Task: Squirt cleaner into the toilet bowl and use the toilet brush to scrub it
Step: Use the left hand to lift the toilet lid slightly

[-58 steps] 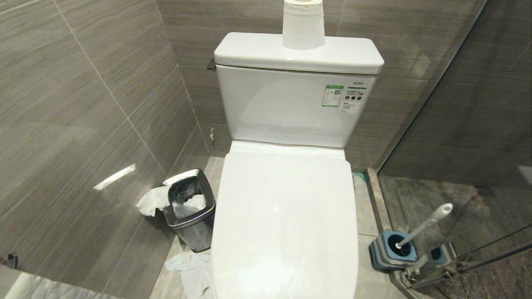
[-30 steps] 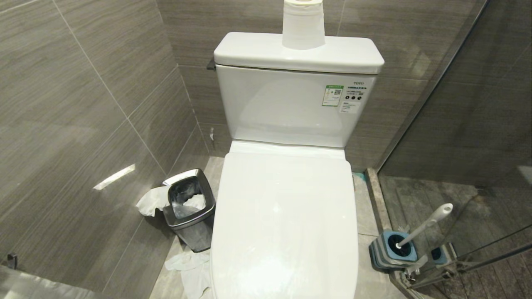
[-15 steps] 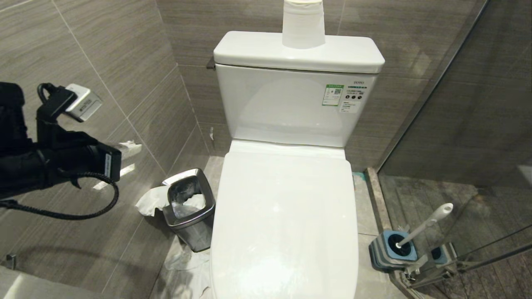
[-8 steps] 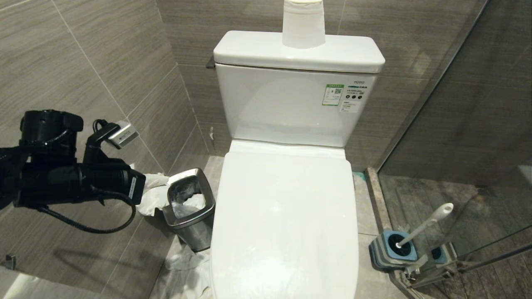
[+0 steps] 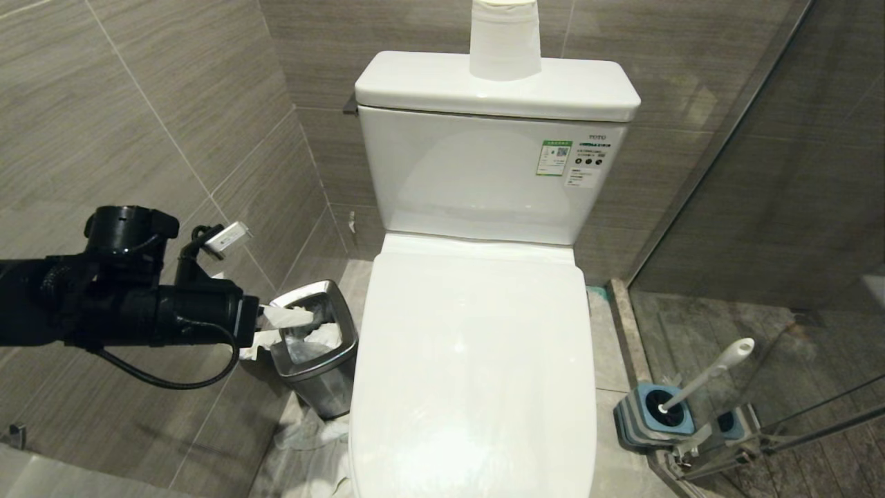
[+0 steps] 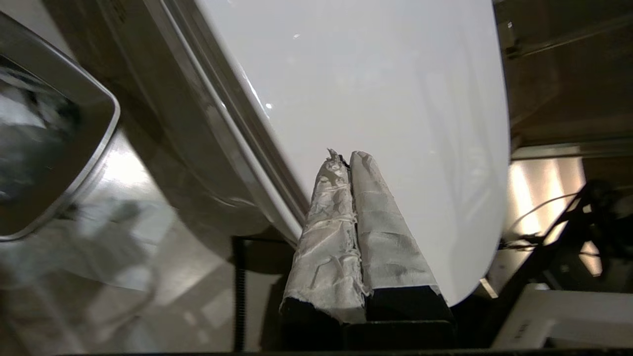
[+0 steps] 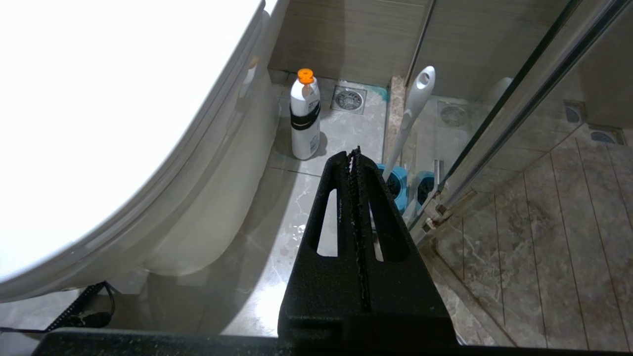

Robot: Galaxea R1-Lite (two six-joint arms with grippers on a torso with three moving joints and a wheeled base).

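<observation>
Left hand (image 5: 304, 317) now over steel bin (image 5: 346, 349) holding tissue (image 5: 325, 337)

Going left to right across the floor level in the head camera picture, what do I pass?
Left arm → steel waste bin → closed toilet lid → blue-and-grey brush holder → toilet brush handle leaning right.

Glossy ceramic toilet lid (image 5: 473, 360); shiny steel waste bin (image 5: 314, 356); matt tile wall (image 5: 138, 138).
</observation>
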